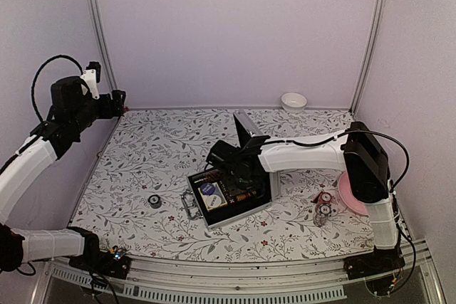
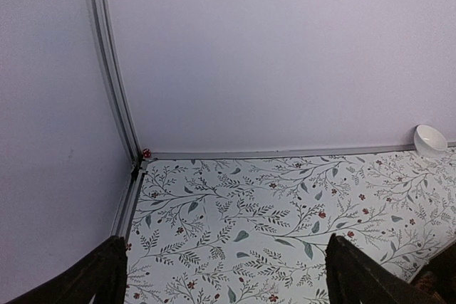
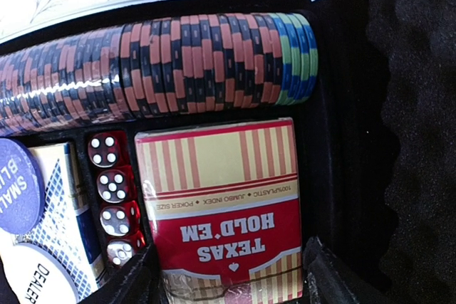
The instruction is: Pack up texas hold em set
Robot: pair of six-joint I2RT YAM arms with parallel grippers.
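1. Silver briefcase [image 1: 239, 217] is laid open on bench [image 1: 157, 154], centre of frame.
2. R hand [image 3: 229, 254] is set inside it; red deck [image 3: 217, 204], seated below chip row [image 3: 164, 62], is straddled by fingers. Clamped vs. released: can't be told.
3. L hand [image 2: 224, 243] is held spread wide & empty, upper left.
4. Black button [image 1: 154, 201] is seen left of briefcase, red/white chips [image 1: 324, 208] to its right.

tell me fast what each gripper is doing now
Left gripper: open, empty.
Right gripper: fingers either side of the red deck; grip cannot be told.
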